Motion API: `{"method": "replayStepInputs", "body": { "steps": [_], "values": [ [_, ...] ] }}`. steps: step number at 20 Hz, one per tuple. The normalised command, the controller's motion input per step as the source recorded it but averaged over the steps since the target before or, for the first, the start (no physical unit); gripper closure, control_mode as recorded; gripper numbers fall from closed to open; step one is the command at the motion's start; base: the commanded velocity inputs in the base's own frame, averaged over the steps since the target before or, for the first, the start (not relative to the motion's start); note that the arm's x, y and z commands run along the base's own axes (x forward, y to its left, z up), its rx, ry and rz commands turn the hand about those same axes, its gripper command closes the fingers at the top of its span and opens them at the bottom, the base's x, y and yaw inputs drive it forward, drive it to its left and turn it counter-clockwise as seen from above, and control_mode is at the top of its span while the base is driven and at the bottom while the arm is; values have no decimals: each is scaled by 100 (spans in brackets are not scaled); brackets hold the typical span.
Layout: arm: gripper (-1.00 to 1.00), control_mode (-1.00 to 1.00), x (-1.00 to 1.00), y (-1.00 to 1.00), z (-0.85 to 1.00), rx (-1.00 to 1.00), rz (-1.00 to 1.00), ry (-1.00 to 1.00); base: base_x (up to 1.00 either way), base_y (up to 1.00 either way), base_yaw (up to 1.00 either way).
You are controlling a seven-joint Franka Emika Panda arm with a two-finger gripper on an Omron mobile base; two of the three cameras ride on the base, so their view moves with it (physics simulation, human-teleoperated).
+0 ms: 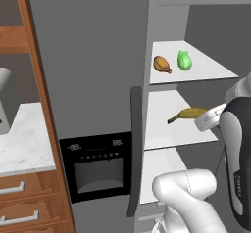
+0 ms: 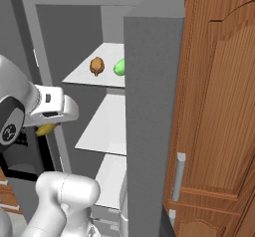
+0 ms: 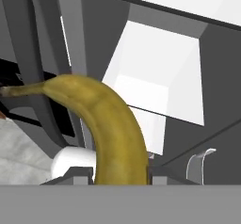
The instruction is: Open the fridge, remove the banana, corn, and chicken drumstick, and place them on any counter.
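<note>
Yellow banana [image 3: 110, 129] clamped in the gripper [image 3: 120, 173], clear of the open fridge [image 1: 93, 65]. Drumstick [image 1: 162, 64] and corn [image 1: 184, 60] sit on its top shelf. No food on the counter [image 1: 24, 139] yet.

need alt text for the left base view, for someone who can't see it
The robot's hand holds a yellow banana in front of the open grey fridge. On the shelf above sit a chicken drumstick and green corn.
</note>
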Motion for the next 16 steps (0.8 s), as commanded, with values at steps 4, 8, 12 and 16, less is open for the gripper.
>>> {"method": "replayStepInputs", "body": {
  "steps": [4, 8, 12, 16],
  "values": [
    [100, 100, 0, 0, 0, 0, 0, 0, 0, 0, 0],
    [100, 100, 0, 0, 0, 0, 0, 0, -21, 18, 0],
    [100, 100, 0, 0, 0, 0, 0, 0, -46, 52, 0],
    [100, 100, 0, 0, 0, 0, 0, 0, -26, 59, 0]
  ]
}}
